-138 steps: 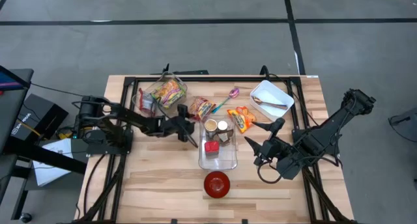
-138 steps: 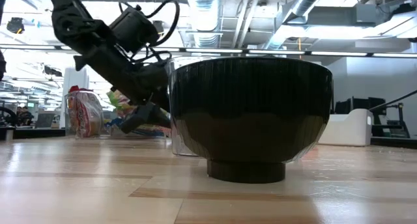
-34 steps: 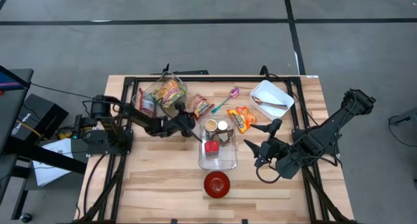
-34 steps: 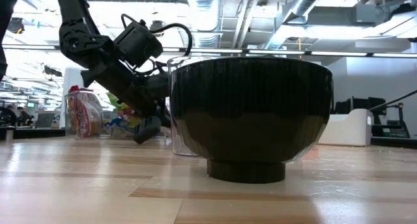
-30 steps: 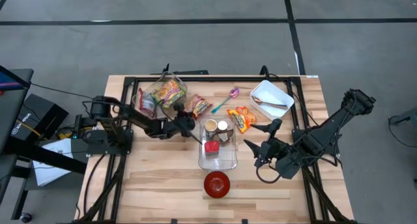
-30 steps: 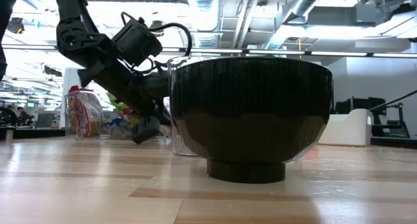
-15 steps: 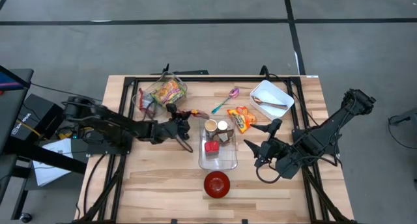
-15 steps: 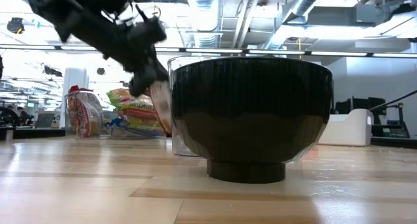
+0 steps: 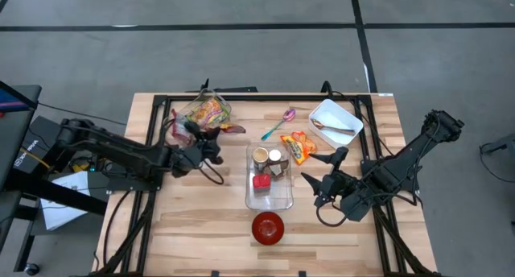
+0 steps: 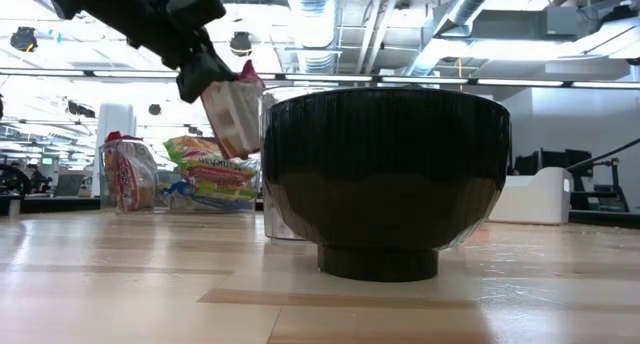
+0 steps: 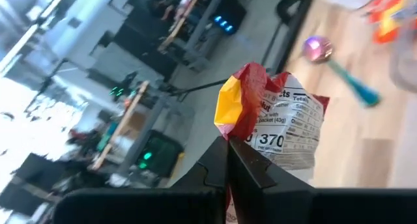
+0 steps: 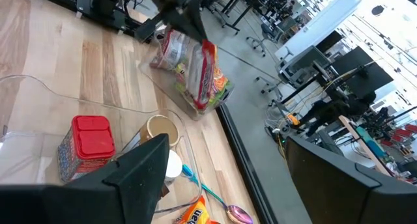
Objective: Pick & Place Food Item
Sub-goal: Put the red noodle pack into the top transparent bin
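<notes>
My left gripper [image 9: 211, 142] is clamped tight on a small snack packet [image 11: 277, 123], red and yellow at its crimped top edge with a white nutrition panel below. The fingers pinch it near that top edge, so the packet hangs from the grip and is lifted clear of the wooden table [image 9: 185, 221]; in the low view it [image 10: 232, 112] hangs high in the air with nothing under it. I judge the pinch at the seam was chosen because it gives closed fingers a thin, firm strip to bite.

Just behind the gripper, toward the table's far edge, sits a clear bin of colourful snacks [image 9: 205, 112]. Just to the gripper's right is a clear plastic tray [image 9: 278, 200], which already holds a red box [image 9: 260, 181] and two small round cups [image 9: 268, 155]. I take the bin as the likely drop spot, since food is gathered there, so the carry looks about half done.

Beyond the tray lie an orange packet [image 9: 301, 146], a spoon with a pink bowl and teal handle [image 9: 279, 121], and a white dish [image 9: 336, 121]. A red bowl [image 9: 268, 226] stands in front of the tray, nearer me.

My right gripper [image 9: 322, 176] waits on the tray's far side with its fingers spread, holding nothing.
</notes>
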Motion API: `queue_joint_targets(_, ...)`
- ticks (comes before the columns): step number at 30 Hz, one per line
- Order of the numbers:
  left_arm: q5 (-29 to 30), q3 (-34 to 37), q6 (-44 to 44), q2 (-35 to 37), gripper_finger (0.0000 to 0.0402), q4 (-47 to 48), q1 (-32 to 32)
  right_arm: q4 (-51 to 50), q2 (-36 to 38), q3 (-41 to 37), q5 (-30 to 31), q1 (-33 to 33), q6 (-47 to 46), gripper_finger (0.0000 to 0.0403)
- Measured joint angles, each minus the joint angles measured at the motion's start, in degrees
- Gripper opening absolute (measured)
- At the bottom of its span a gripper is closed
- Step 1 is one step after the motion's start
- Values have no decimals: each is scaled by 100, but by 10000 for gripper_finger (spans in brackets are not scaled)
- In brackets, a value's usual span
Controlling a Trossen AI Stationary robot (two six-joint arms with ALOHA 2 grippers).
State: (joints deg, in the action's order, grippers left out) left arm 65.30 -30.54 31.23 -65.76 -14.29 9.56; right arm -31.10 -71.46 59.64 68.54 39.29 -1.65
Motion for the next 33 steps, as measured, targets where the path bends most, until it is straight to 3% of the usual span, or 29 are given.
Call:
queue_joint_targets(7, 1426, 0, 382, 68, 0, 40, 175, -1, 0, 0, -116, 0, 2, 299)
queue_joint_targets(15, 2461, 0, 291, 92, 0, -345, 287, -4, 0, 0, -117, 0, 8, 299)
queue_joint_targets(26, 2363, -2, 344, 94, 0, -3841, 220, -27, 0, 0, -119, 0, 7, 299)
queue_joint_targets(33, 649, -196, 302, 313, 0, -4703, -575, -65, 0, 0, -119, 0, 9, 299)
